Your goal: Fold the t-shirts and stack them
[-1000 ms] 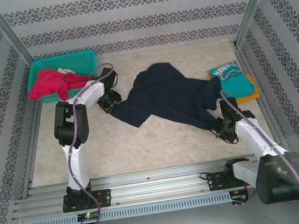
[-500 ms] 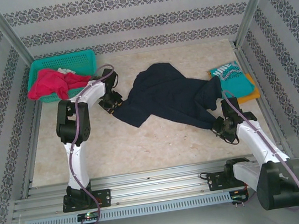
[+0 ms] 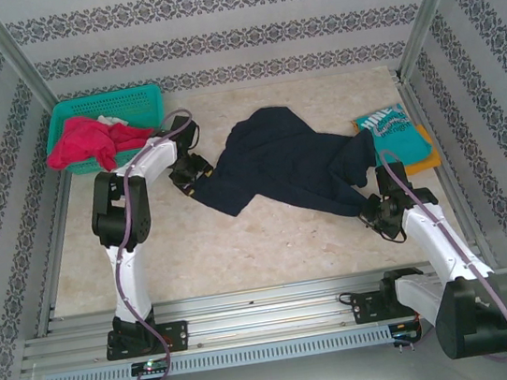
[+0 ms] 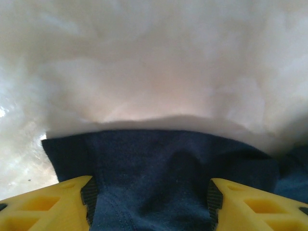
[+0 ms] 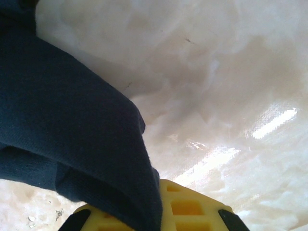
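The bench (image 3: 243, 248) is bare along its near strip and at back centre. The navy t-shirt (image 3: 279, 172) sprawls across the middle. The basket (image 3: 128, 102) blocks the back-left corner, and the teal t-shirt (image 3: 392, 130) crowds the right edge.

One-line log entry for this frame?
left gripper: open, astride navy t-shirt edge | right gripper: shut on navy t-shirt | fold: not done
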